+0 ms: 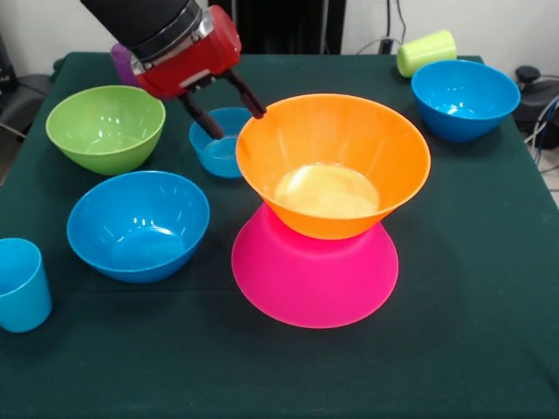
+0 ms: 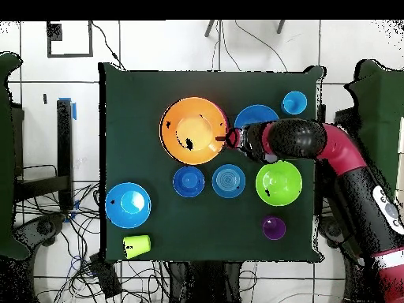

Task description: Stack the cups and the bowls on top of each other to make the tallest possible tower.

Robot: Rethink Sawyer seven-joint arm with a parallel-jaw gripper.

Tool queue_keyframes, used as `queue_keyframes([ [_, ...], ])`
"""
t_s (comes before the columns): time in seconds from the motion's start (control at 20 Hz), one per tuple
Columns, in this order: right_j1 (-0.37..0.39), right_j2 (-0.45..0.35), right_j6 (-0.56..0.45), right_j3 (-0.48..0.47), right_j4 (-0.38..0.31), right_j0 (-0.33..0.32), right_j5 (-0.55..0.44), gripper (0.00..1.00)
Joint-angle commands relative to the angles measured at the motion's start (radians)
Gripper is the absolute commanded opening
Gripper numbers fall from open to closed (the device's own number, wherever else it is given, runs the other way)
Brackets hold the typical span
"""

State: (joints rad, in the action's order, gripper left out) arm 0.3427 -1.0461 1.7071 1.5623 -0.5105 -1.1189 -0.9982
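The tower is the big orange bowl (image 1: 349, 144), upright on the upturned big pink bowl (image 1: 314, 275); from above only the orange bowl (image 2: 193, 130) shows. My gripper (image 1: 236, 122) is open at the orange bowl's far-left rim, with one finger (image 1: 249, 96) against the rim and the other over the small light-blue bowl (image 1: 217, 148). In the overhead view the gripper (image 2: 228, 140) is at that rim. The small dark-blue bowl (image 2: 188, 181) stands on the table beside the small light-blue bowl (image 2: 228, 181).
A green bowl (image 1: 105, 127) and a blue bowl (image 1: 140, 223) stand left, another blue bowl (image 1: 463, 96) far right. A light-blue cup (image 1: 19, 284) stands at the left edge. A yellow-green cup (image 1: 426, 51) lies on its side. A purple cup (image 2: 274, 228) stands near the arm.
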Motion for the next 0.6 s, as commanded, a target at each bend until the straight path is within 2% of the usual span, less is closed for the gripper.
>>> queue_keyframes([
  [0.05, 0.064, 0.025, -0.150, 0.075, 0.027, 0.003, -0.107, 1.00],
  [0.15, 0.097, 0.018, -0.136, 0.094, 0.049, -0.004, -0.119, 1.00],
  [0.45, 0.247, -0.032, -0.067, 0.226, 0.111, -0.062, -0.091, 1.00],
  [0.6, 0.377, -0.074, -0.013, 0.314, 0.159, -0.099, -0.087, 1.00],
])
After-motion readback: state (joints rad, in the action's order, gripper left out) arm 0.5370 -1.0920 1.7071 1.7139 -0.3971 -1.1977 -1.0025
